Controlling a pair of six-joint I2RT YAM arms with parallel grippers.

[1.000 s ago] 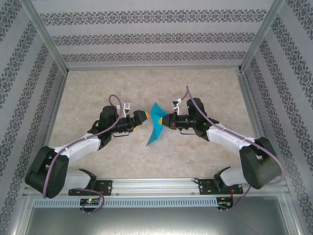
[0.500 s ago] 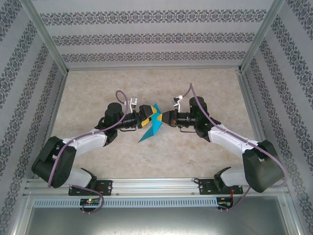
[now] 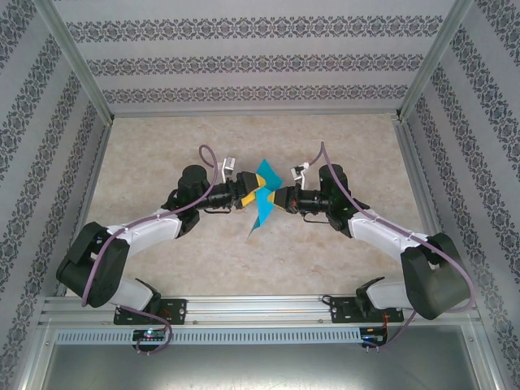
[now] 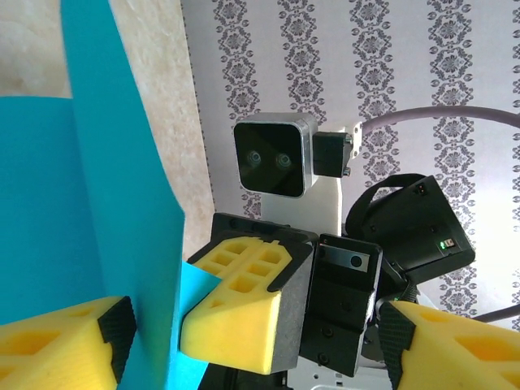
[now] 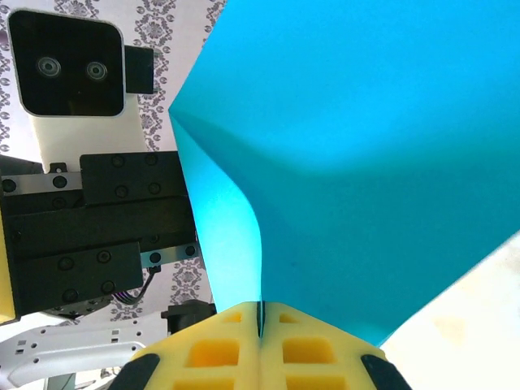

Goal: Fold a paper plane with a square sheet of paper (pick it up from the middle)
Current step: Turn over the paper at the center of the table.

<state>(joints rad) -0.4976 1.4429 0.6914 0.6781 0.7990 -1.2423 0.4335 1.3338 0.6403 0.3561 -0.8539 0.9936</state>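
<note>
The teal-blue sheet of paper [image 3: 260,213] hangs above the table's middle, creased into a narrower shape with a point toward the near edge. My right gripper [image 3: 277,197] is shut on its right edge. In the right wrist view the yellow pads [image 5: 219,349] press together on the paper [image 5: 366,162]. My left gripper [image 3: 247,193] faces it from the left and is open. In the left wrist view the paper [image 4: 97,203] and the right gripper's yellow fingertip [image 4: 244,309] both sit between the left gripper's [image 4: 252,349] spread fingers [image 4: 57,345].
The beige table [image 3: 162,146] lies bare around both arms. Patterned walls with metal frame posts [image 3: 77,61] close it in at the left, back and right. A metal rail [image 3: 260,309] carrying both arm bases runs along the near edge.
The left arm has moved right until its open jaws straddle the paper. The right gripper has barely moved, and the paper's point hangs much as before.
</note>
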